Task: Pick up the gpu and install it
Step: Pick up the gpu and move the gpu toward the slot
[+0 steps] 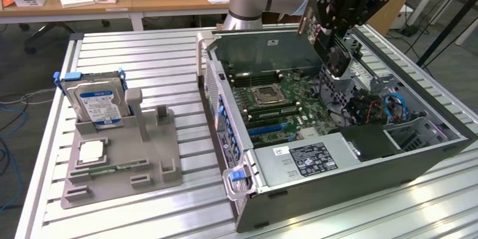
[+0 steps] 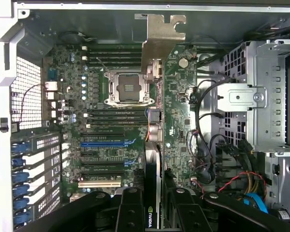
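On the table [image 1: 149,216], a grey tray [image 1: 123,180] sits just off the case [image 1: 351,174], on the exterior view's left of it, with a hard drive [image 1: 95,102] standing in it. The case lies open on its side with the board [image 1: 291,90] face up inside. A blue slot [image 1: 267,129] lies flat on the board, toward the case wall that carries the blue clips [image 1: 221,117]. Farther back, over the far half of the case, the gripper [image 1: 340,20] is clenched on the gpu [image 1: 336,54], its fingers [image 2: 130,210] pinching the card's faces at one end. The gpu hangs below the gripper, apparently clear of the board, with its long axis close to level and the bracket [image 2: 160,34] at the end away from the exterior camera. The card lies roughly level, as the slot does, but turned across it. By my reckoning it is picked up but not seated, and the slot lies from it toward the clip wall.
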Action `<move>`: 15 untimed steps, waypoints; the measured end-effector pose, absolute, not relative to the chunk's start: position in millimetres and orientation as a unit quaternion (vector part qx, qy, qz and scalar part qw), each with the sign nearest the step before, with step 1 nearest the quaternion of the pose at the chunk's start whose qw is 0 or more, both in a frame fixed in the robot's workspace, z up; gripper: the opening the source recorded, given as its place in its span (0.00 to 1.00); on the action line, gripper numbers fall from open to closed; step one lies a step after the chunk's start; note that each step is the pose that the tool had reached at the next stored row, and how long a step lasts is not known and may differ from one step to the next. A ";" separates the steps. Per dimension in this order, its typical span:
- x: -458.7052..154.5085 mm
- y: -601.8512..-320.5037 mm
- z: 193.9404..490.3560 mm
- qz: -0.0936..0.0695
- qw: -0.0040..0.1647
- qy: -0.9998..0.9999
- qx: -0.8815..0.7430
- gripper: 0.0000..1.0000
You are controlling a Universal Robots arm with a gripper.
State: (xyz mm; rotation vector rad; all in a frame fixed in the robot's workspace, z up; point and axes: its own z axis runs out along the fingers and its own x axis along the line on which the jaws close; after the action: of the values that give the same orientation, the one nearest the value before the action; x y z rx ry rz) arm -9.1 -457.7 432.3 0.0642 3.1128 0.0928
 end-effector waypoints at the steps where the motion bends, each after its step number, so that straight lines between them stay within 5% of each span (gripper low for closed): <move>1: -9.1 -457.7 432.3 0.030 0.013 0.999 0.021 0.26; 15: -5.3 -457.7 432.3 0.030 0.013 0.999 0.021 0.26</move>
State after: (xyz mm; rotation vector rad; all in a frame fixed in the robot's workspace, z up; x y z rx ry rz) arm -5.3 -457.7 432.3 0.0641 3.1128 0.0928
